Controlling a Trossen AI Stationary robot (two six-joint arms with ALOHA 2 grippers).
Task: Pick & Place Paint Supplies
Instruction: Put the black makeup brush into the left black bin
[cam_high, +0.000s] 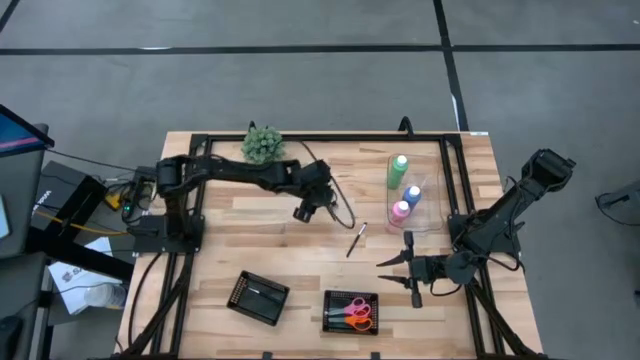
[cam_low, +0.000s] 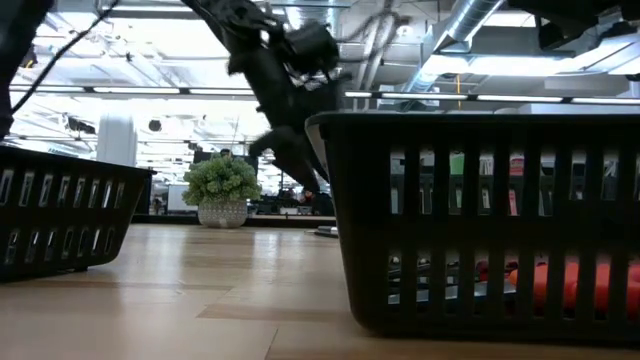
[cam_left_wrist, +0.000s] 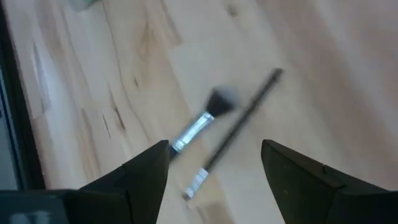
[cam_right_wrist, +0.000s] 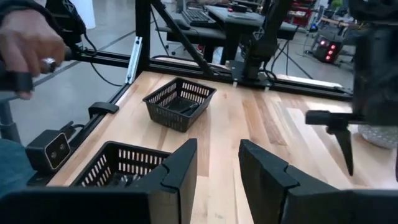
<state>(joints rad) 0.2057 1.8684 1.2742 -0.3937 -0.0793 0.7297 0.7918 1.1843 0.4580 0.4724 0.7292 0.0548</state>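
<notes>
The left gripper (cam_high: 304, 213) hangs partly open above two brushes (cam_left_wrist: 230, 124) lying on the table (cam_high: 230, 250); the right gripper (cam_high: 398, 272) waits, fingers parted, empty.

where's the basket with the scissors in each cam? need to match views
High view: basket with the scissors at the table's near edge, right of centre.
Low view: fills the right foreground; orange handles show through its slats.
Left wrist view: not in it; only brushes on wood.
Right wrist view: nearest basket, just beyond that arm's fingers.
Shared landmark: the second black basket, in all but the left wrist view.
</notes>
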